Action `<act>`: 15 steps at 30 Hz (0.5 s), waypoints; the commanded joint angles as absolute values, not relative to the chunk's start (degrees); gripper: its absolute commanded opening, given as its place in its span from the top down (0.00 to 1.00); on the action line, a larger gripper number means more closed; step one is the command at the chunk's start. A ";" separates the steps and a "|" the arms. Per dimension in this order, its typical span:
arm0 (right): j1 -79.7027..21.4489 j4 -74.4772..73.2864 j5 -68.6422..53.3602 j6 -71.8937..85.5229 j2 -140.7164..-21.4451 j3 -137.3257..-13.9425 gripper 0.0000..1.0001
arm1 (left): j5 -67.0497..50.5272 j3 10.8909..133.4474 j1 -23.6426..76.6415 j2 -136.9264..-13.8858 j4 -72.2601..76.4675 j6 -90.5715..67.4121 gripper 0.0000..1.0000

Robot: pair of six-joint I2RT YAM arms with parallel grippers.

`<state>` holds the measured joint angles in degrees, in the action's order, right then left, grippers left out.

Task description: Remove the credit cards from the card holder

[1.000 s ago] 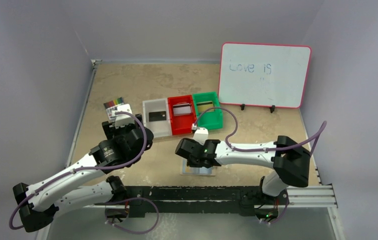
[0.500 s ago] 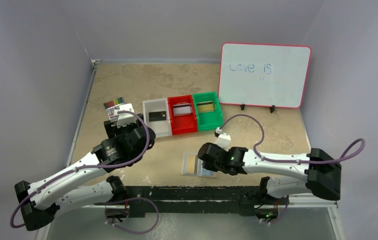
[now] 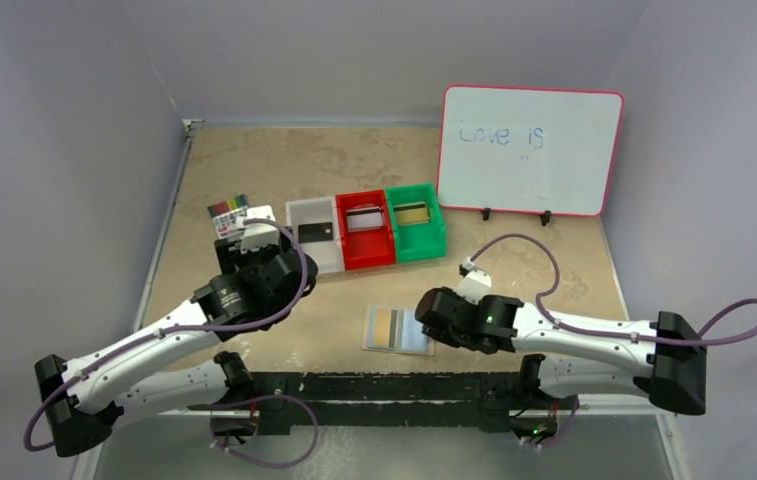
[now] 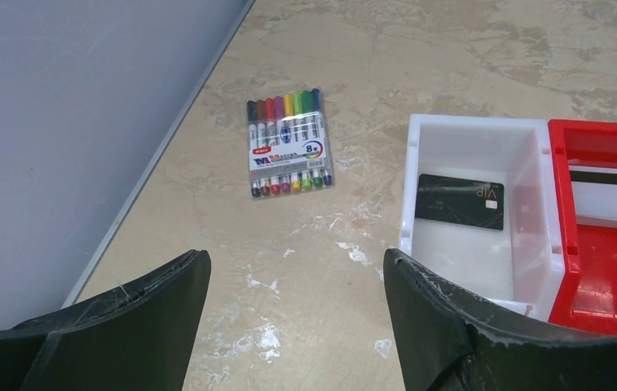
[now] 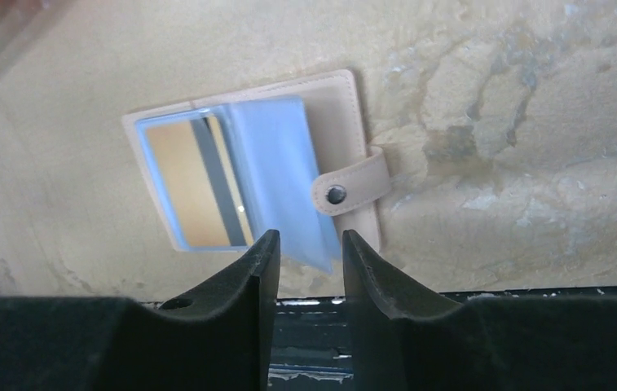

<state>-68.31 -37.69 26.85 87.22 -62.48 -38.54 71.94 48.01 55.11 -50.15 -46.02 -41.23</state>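
Found the card holder (image 3: 397,330) lying open and flat on the table (image 3: 254,160), at 6 o'clock from the red bin (image 3: 366,258), close to the near edge. Noted beige cover down, pale blue sleeves up, snap tab (image 5: 352,186) sticking out at 3 o'clock in the right wrist view. Saw a gold card with a dark stripe (image 5: 199,183) lodged in one sleeve. Logged the right gripper (image 5: 309,236) low at the holder's 3 o'clock side, jaws a narrow gap apart, clamping nothing; cannot tell about contact with the sleeve. Logged the left gripper (image 4: 297,261) spread wide, empty, hovering at 7 o'clock from the white bin (image 4: 468,130). Counted one card per bin: black card (image 4: 460,201) in the white, silver-grey card (image 3: 364,219) in the red, tan card (image 3: 411,213) in the green bin (image 3: 426,243). Marked the marker pack (image 4: 287,142) at 9 o'clock from the white bin, whiteboard (image 3: 531,150) upright at 2 o'clock from the green.
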 commanded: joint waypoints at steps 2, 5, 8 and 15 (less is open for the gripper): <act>-68.20 -30.96 29.60 78.16 -60.18 -42.72 0.62 | 71.59 50.27 55.01 -51.12 -45.20 -41.43 0.23; -68.20 -23.53 27.00 75.14 -60.50 -42.19 0.62 | 71.31 50.32 55.02 -51.22 -45.25 -41.36 0.23; -68.07 -16.29 24.15 74.14 -61.72 -40.42 0.63 | 70.26 50.45 54.94 -50.15 -46.43 -43.60 0.23; -63.25 -4.75 15.02 73.81 -64.30 -34.95 0.65 | 53.74 43.50 54.96 -41.54 -40.79 -54.27 0.18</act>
<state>-66.41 -13.34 20.75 75.02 -63.46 -38.22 64.18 47.09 55.13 -46.24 -45.47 -46.89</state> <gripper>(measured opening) 0.368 0.803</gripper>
